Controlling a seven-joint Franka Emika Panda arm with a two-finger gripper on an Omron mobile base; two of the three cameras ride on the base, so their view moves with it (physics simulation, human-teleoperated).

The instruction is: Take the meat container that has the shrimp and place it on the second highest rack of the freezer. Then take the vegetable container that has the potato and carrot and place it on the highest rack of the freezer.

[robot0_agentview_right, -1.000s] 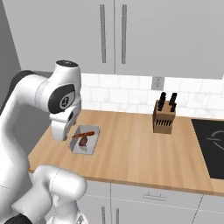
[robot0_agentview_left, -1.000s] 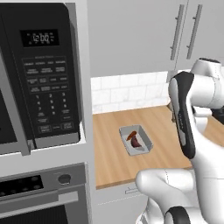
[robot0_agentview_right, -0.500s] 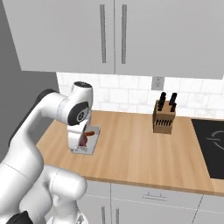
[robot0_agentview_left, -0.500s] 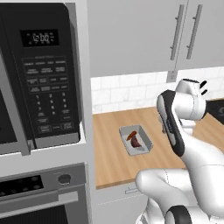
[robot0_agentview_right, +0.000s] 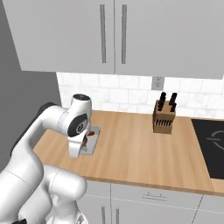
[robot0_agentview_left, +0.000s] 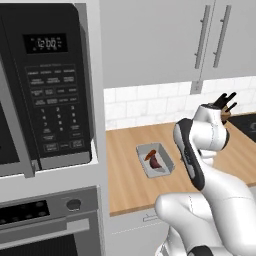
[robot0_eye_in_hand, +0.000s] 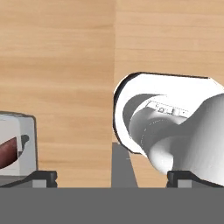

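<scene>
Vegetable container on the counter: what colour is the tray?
Grey. The vegetable container holds an orange carrot and a reddish-brown potato, clearest in the left base view.

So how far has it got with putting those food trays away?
Judging by the counter, the shrimp tray may already be dealt with: one tray lies there, the vegetable container with the carrot and potato. In hand: nothing; the gripper is open above the wood, the tray off to one side. Left: grasp that tray and carry it to the freezer's highest rack.
</scene>
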